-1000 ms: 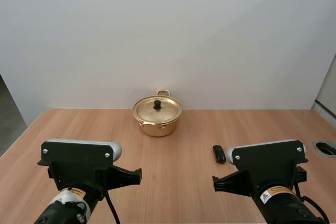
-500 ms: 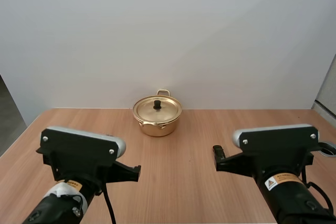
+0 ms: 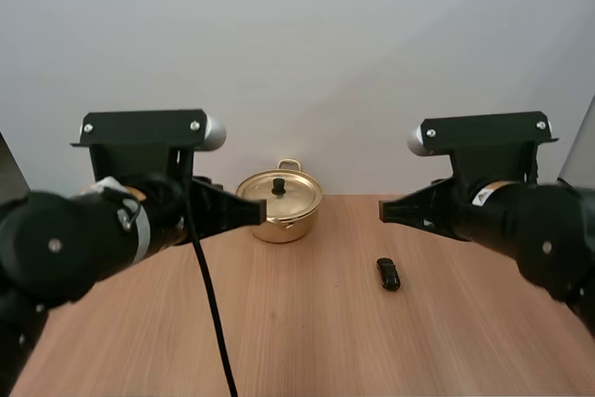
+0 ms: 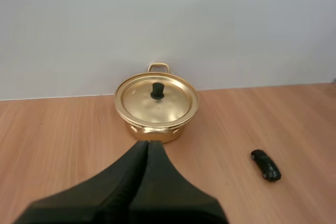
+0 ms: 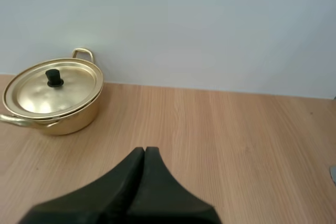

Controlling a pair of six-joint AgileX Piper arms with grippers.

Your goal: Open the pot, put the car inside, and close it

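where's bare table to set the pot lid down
Bare table lies left of the pot, and in front of it across to the car. Behind the pot, against the wall, it is tight.

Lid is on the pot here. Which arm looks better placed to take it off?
Left, probably. The left gripper, shut, points straight at the round golden metal pot, with the black knob on its lid just ahead. The right gripper hangs further off, nearer the small black toy car.
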